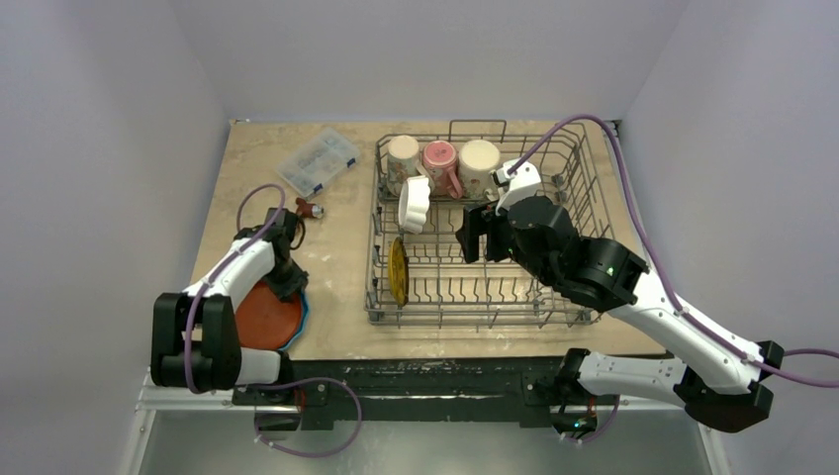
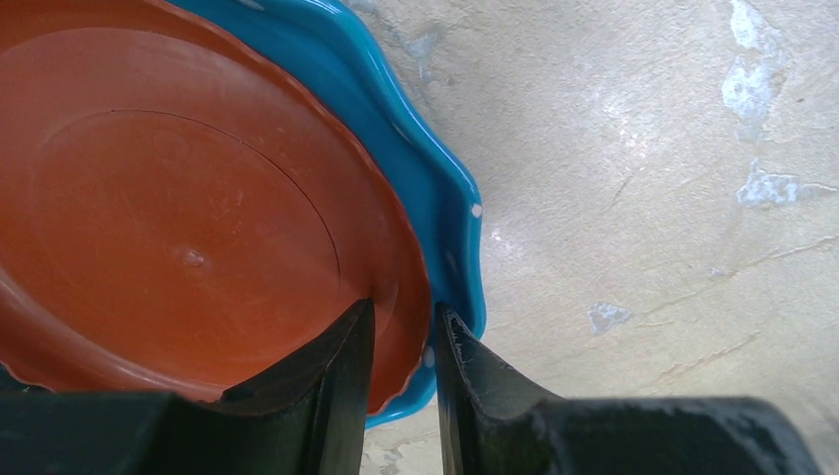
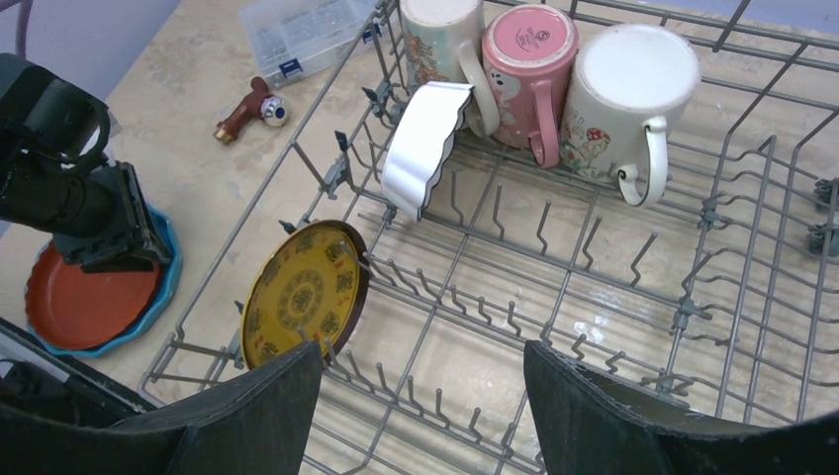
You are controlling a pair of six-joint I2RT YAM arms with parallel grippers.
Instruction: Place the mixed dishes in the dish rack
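Orange-brown and round, the fluted plastic plate (image 2: 178, 228) lay flat and face up, nested on the white-dotted blue scalloped plate (image 2: 425, 168) near the near left corner of the pale stone-patterned table (image 1: 346, 247). Being round, it had no long axis; its hollow simply pointed upward. The left gripper (image 2: 404, 317) straddled the plate's rim, one finger over the orange inside and the other in the seam above the blue lip. That seemed meant to lift the top plate alone. The gap was narrow, but I could not tell whether the rim was truly pinched.

The right gripper (image 3: 423, 356) hung wide and empty over the large grey wire dish rack (image 1: 495, 287), probably waiting.

In the rack's far left corner three mugs stood base-up, likely for draining: a cream mug (image 1: 403, 153), a pink mug (image 1: 439, 158) and a second cream mug (image 1: 479, 158). The small white scalloped bowl (image 3: 423, 148) and the yellow-patterned plate (image 3: 302, 297) stood on edge between tines along the left side.
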